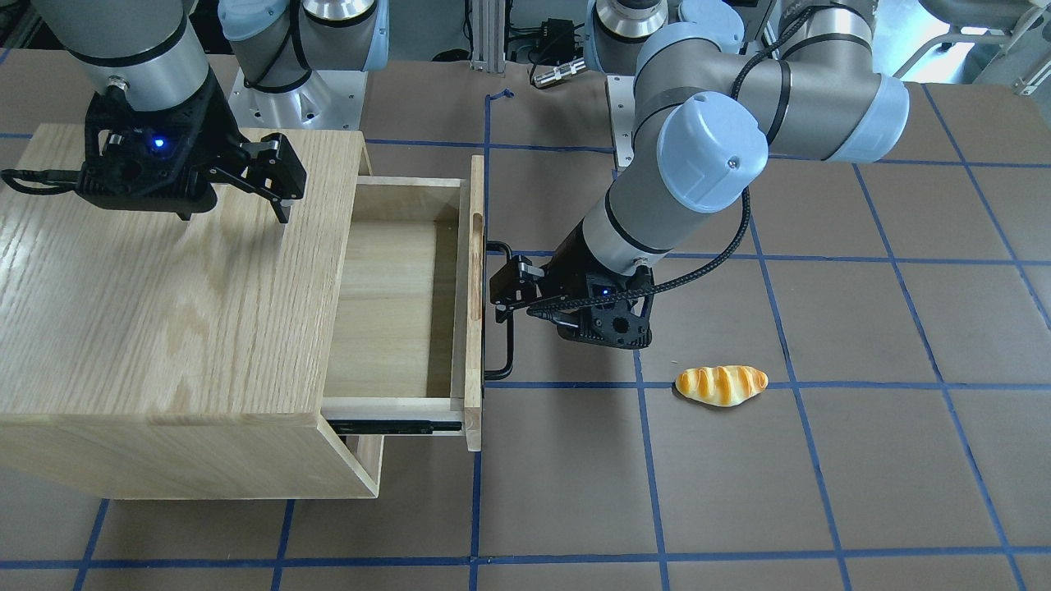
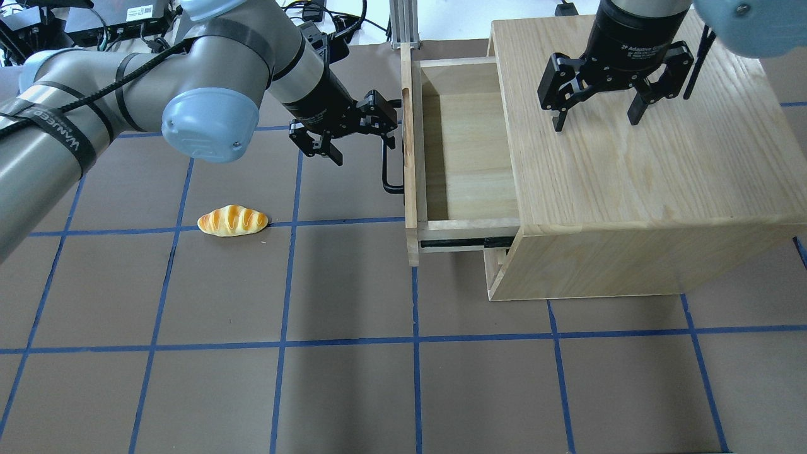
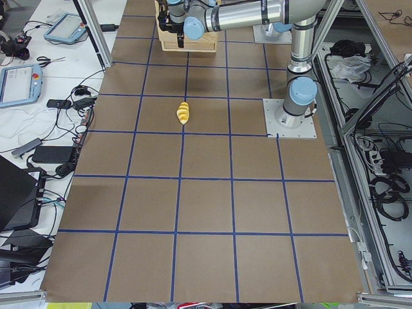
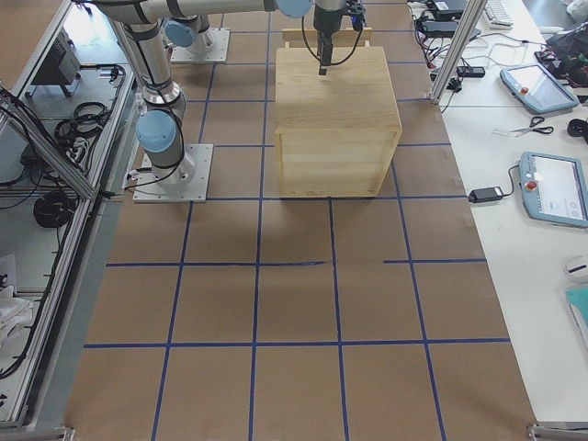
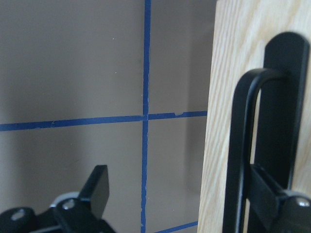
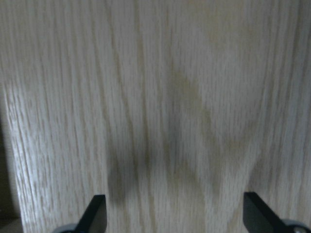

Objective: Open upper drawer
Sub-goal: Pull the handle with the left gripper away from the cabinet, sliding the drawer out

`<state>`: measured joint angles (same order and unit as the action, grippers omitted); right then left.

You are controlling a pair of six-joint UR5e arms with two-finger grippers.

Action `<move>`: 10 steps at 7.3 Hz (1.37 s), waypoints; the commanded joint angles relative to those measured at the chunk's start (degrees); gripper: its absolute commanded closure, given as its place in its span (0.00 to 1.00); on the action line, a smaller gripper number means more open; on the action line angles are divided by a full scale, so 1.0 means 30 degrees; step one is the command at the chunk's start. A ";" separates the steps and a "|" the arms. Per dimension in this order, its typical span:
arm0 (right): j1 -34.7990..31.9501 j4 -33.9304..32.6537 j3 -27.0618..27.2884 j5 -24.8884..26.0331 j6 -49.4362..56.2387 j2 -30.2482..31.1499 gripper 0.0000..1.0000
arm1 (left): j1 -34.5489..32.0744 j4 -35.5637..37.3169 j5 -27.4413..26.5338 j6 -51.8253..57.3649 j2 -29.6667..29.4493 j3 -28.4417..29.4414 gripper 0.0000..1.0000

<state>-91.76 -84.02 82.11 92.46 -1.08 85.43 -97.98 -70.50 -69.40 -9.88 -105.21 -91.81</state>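
Note:
The upper drawer (image 1: 394, 304) is pulled well out of the oak cabinet (image 1: 164, 287), with its black side rail showing. It is empty inside (image 2: 466, 145). Its black bar handle (image 1: 505, 328) sits on the pale front panel (image 5: 228, 97). My left gripper (image 2: 360, 135) is open at the handle (image 2: 388, 170). In the left wrist view (image 5: 180, 189) one finger sits between the bar (image 5: 243, 145) and the panel, and the other is out over the table. My right gripper (image 2: 596, 118) is open and empty just above the cabinet top (image 6: 175, 121).
A striped yellow bread roll (image 1: 721, 385) lies on the brown table with blue tape lines, left of the drawer in the overhead view (image 2: 232, 221). A lower drawer front shows under the upper one (image 2: 498, 258). Both arm bases stand behind the cabinet.

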 commanded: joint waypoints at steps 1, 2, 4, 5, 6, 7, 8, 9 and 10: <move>-0.0001 -0.0001 -0.0005 0.0000 -0.0021 0.0000 0.00 | 0.0663 -0.0142 0.0017 0.0744 0.0410 -0.0186 0.00; -0.0001 -0.0001 -0.0005 0.0000 -0.0021 0.0000 0.00 | 0.0812 -0.0346 0.0017 0.0890 0.0528 -0.0186 0.00; -0.0001 -0.0001 -0.0005 0.0000 -0.0021 0.0000 0.00 | 0.1251 -0.0814 -0.0012 0.1445 0.0704 -0.0186 0.00; -0.0001 -0.0001 -0.0005 0.0000 -0.0021 0.0000 0.00 | 0.1311 -0.0817 -0.0012 0.1507 0.0792 -0.0186 0.00; -0.0001 -0.0001 -0.0005 0.0000 -0.0021 0.0000 0.00 | 0.1341 -0.0817 -0.0012 0.1507 0.0793 -0.0186 0.00; -0.0001 -0.0001 -0.0005 0.0000 -0.0021 0.0000 0.00 | 0.1457 -0.0846 -0.0012 0.1507 0.0851 -0.0186 0.00; -0.0001 -0.0001 -0.0005 0.0000 -0.0021 0.0000 0.00 | 0.1691 -0.1165 -0.0012 0.1536 0.0968 -0.0186 0.00; -0.0001 -0.0001 -0.0005 0.0000 0.0008 0.0000 0.00 | 0.2012 -0.1632 -0.0041 0.1711 0.1230 -0.0070 0.00; -0.0001 -0.0001 -0.0005 0.0000 0.0008 0.0000 0.00 | 0.2363 -0.2768 -0.1085 0.1741 0.1726 0.0337 0.00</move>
<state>-91.76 -84.02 82.09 92.46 -1.09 85.43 -92.13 -75.62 -70.26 -4.92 -101.49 -91.85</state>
